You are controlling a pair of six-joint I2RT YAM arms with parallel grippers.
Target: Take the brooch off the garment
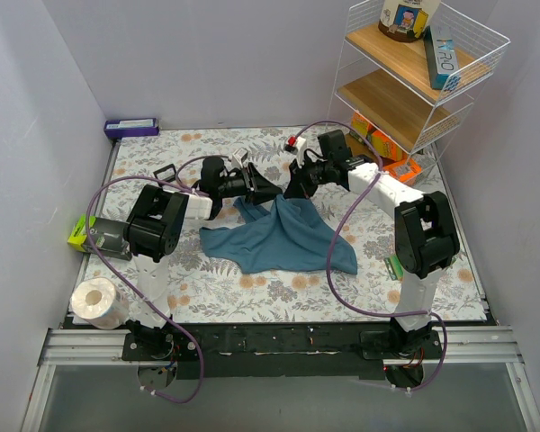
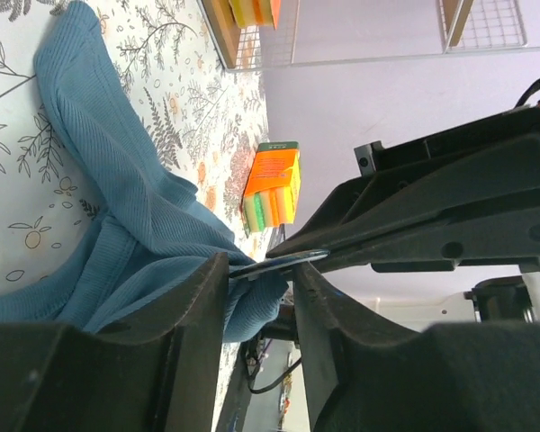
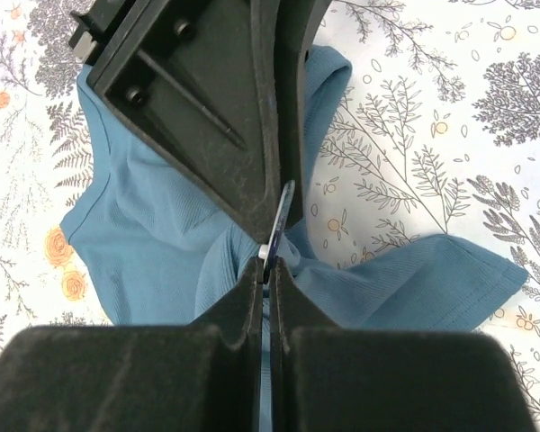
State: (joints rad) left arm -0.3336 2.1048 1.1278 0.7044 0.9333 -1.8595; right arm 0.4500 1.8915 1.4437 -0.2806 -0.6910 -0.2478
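Note:
The teal garment [image 1: 283,238] lies crumpled mid-table, one fold pulled up to where both grippers meet. The brooch [image 3: 279,211] shows edge-on as a thin bluish disc with a small white part. My right gripper [image 3: 268,268] is shut on its lower edge, the cloth [image 3: 153,234] bunched just below. In the left wrist view the brooch [image 2: 279,264] lies across the tips of my left gripper [image 2: 259,270]. Its jaws stand apart, with a fold of garment [image 2: 117,207] against one finger and a gap at the other. From above, the left gripper [image 1: 268,191] and right gripper [image 1: 292,191] are nose to nose.
A white wire shelf [image 1: 414,81] with wooden boards stands at the back right, an orange sponge pack [image 1: 403,168] at its foot. A toilet roll [image 1: 97,301] and a green box [image 1: 76,232] sit at the left edge. A purple box [image 1: 131,127] lies at the back left.

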